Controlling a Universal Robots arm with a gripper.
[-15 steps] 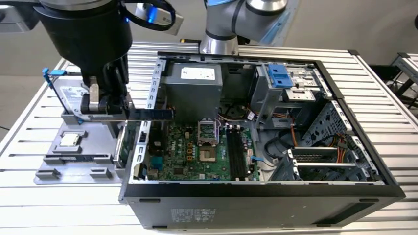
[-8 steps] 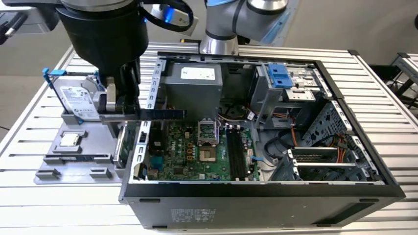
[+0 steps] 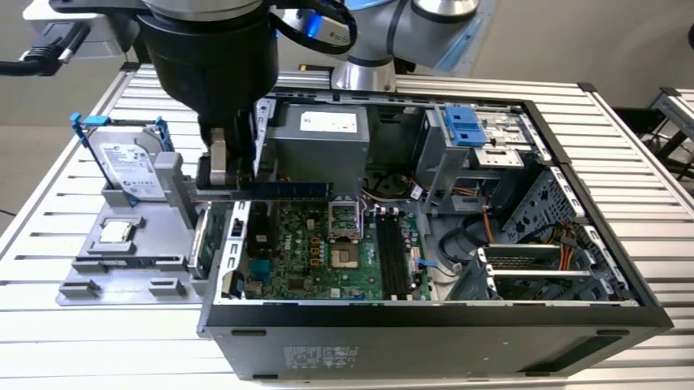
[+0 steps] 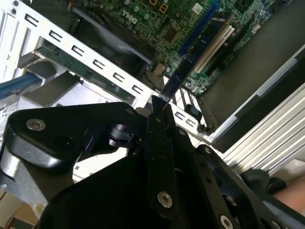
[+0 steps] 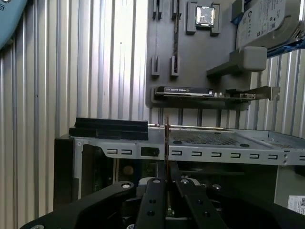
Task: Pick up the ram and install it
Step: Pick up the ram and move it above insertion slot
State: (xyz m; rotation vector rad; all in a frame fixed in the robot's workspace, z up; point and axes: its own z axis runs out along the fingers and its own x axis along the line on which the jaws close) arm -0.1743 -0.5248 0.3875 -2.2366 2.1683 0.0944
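The fingers [image 4: 159, 131] pinch the ram [image 3: 291, 188] by one end. It hangs level, on edge, left of centre in the exterior view, above the open case [image 3: 434, 313] and well apart from the black slots [image 3: 394, 252] at lower centre. It lies crosswise to those slots, so I judge a good fit needs a firm grip, a turn and a square line-up. The power supply [image 3: 314, 142] just behind and the cables [image 3: 477, 236] crowd the space. The hard drive [image 3: 122, 166] stands at upper left.

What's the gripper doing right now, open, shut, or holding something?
Gripper: shut on the ram, held above the open computer case.
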